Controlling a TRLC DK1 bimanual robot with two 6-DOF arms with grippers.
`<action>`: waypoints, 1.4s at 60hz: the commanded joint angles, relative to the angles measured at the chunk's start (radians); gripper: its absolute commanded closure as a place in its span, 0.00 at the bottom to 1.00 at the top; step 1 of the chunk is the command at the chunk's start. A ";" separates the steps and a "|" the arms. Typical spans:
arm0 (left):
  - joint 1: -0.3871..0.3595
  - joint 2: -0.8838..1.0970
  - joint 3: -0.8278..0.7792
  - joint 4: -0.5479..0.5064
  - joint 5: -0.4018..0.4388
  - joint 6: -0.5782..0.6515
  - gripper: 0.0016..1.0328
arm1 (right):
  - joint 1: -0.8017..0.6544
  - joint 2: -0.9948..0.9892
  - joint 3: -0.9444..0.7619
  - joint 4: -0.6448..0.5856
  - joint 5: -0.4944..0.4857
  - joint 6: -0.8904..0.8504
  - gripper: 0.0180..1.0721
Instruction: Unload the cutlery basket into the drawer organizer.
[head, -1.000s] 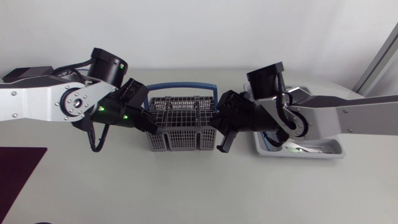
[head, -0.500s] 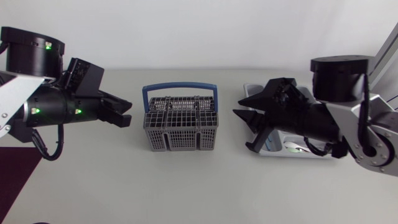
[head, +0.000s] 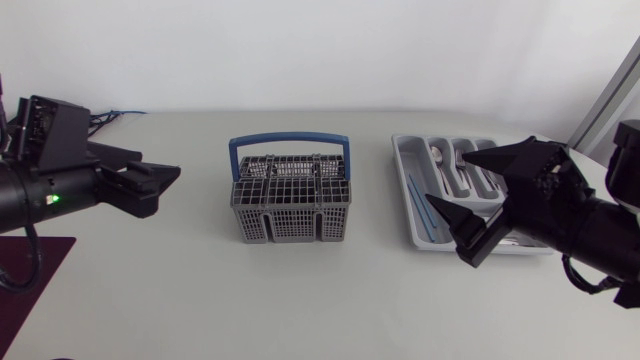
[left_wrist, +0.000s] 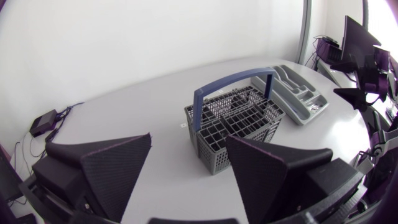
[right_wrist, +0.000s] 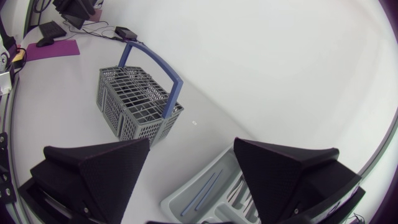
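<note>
While both arms sit out at the table's side edges, left to right: a flat dark purple mat (head: 25, 275) at the near left corner. Then the left gripper (head: 160, 188), matte black, two broad wedge fingers spread open, pointing toward the middle, well apart from the cutlery basket (head: 290, 205). The basket stands upright mid-table: grey plastic, square lattice walls, gridded compartments on top, blue hoop handle (head: 290, 141) standing up. Right of it, not touching, lies the drawer organizer (head: 401, 150), a smooth pale grey moulded tray with long parallel slots. Thin blue sticks (head: 414, 200) lie in the slot nearest the basket, and shiny metal cutlery (head: 441, 160) in the next slots. The right gripper (head: 447, 178) hangs above the organizer, wedge fingers wide open, gripping nothing.
</note>
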 joint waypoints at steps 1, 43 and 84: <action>0.020 -0.051 -0.043 -0.016 0.000 0.003 0.04 | -0.025 -0.059 -0.047 -0.027 0.013 0.035 0.04; 0.052 -0.354 -0.159 -0.075 -0.003 0.043 0.04 | -0.286 -0.501 -0.175 -0.112 0.025 0.150 0.04; 0.149 -0.634 -0.435 0.110 -0.042 -0.046 0.04 | -0.308 -0.658 -0.337 -0.039 0.089 0.315 0.04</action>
